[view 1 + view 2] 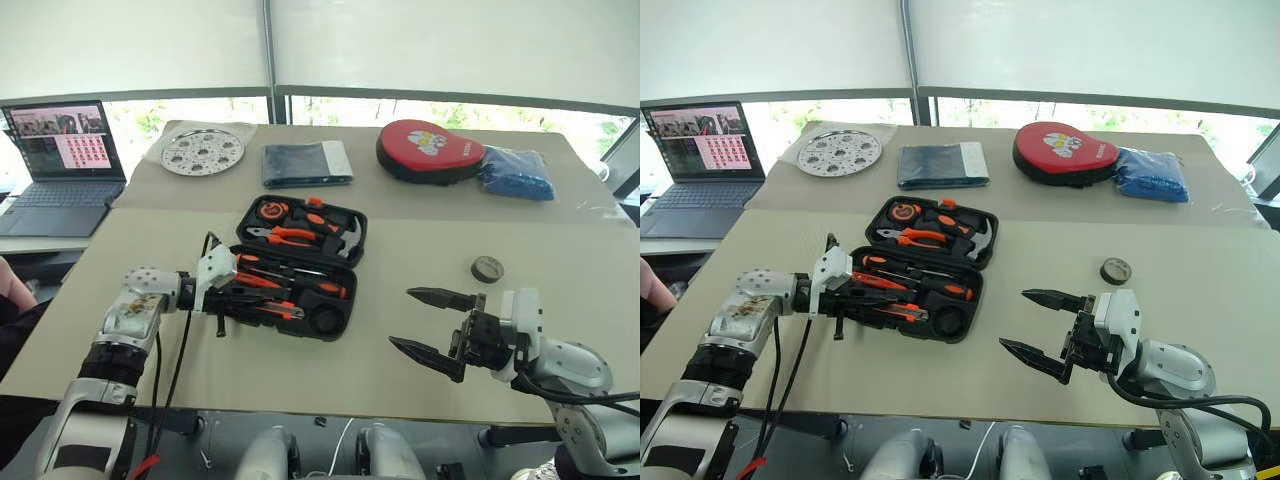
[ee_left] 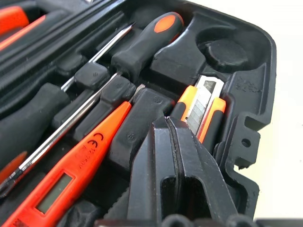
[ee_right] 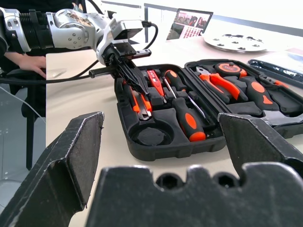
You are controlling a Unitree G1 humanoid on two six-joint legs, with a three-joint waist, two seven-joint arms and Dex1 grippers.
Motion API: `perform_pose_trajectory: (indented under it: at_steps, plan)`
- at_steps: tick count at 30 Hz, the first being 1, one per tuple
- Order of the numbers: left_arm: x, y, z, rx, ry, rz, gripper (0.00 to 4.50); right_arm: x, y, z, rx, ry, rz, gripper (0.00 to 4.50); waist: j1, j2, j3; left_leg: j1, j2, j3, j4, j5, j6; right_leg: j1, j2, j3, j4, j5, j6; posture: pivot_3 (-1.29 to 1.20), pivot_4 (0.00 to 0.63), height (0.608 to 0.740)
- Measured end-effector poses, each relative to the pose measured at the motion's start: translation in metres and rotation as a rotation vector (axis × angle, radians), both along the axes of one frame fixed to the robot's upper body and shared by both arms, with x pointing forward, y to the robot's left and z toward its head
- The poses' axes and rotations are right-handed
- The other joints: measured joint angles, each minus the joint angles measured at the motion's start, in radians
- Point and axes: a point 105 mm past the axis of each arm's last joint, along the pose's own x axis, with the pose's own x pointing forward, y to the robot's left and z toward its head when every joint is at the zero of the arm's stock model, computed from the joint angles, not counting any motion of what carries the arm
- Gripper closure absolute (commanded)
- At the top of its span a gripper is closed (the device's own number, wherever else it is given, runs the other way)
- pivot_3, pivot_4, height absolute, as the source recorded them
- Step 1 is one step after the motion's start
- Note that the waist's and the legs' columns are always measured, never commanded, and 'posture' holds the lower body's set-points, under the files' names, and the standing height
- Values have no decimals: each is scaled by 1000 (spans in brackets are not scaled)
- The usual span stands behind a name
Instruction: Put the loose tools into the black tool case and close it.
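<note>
Black tool case (image 1: 300, 262) lying open near the middle of the worktop (image 1: 420, 340), lid half back with orange-handled pliers (image 1: 292, 235), hammer (image 1: 338, 232) and round tape measure (image 1: 271, 211) in their recesses. In the front half: two black-and-orange-handled screwdrivers (image 3: 187, 116) side by side, slim all-orange screwdriver (image 2: 80, 165) next to them, orange-and-black utility knife (image 2: 202, 109) seated in its slot by the case's near edge, round recess (image 3: 150, 135) at the corner bare. Small dark tape roll (image 1: 487, 268) out on the worktop, well apart from the case on its right. Left end effector (image 3: 135, 80) pinched closed with nothing between its fingers, tips down inside the front half of the case, just beside the utility knife; touching it or not, cannot tell. Right end effector (image 1: 430, 325) spread wide and empty, hovering above the worktop in front of the tape roll, pointing toward the case. Farther back: folded dark cloth (image 1: 305, 164), red oval zip pouch (image 1: 428, 150), blue bundle (image 1: 518, 173), perforated round disc (image 1: 203, 152). Laptop (image 1: 62, 165) open on a separate surface at far left.
</note>
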Motion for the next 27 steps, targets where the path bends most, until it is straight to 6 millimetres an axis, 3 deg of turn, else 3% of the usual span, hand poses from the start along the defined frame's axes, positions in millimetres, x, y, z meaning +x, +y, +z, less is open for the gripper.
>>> perform_pose_trajectory:
  at_steps: [6, 9, 13, 19, 24, 27]
  plan:
    - [-4, -1, -1, 7, -48, -20, 4464, 1, 0, 1, 1, -3, -13, 0, 0, 2, -1, 0, 0, 0, -1, 0, 0, 0, -1, 0, -1, -2, -2, 0, 150, 740]
    - [-7, -1, 7, -57, -115, -25, 3724, 3, -9, 3, -2, -13, -60, 0, -2, 2, -1, -2, 0, 0, -2, 0, 0, -3, -2, 1, -1, -1, -2, 0, 150, 740]
    - [-10, 3, 21, -170, -166, -1, 2182, 4, -41, 5, -16, -17, -203, 0, -1, -7, 5, -6, 0, -1, -2, 0, 0, -5, -1, -1, -1, 0, 1, 0, 150, 740]
    - [-25, 17, 74, -266, -333, -9, 32, -8, -100, -9, -80, 21, -424, 0, -10, -14, 12, -6, 1, -1, -3, -2, 1, -5, -2, -1, -5, 0, 1, 0, 150, 740]
    - [-69, 29, 79, -409, -167, -46, 32, -27, -167, -46, -178, 110, -694, 0, -18, -12, 13, -5, 1, 0, -5, -3, 0, -5, -2, -1, -7, -3, 3, 0, 150, 740]
    - [-83, 25, 77, -443, -125, -94, 32, -20, -173, -48, -188, 117, -707, 0, -21, -9, 16, -4, 1, 1, -5, -3, 0, -4, -2, 1, -7, -5, -3, 0, 150, 740]
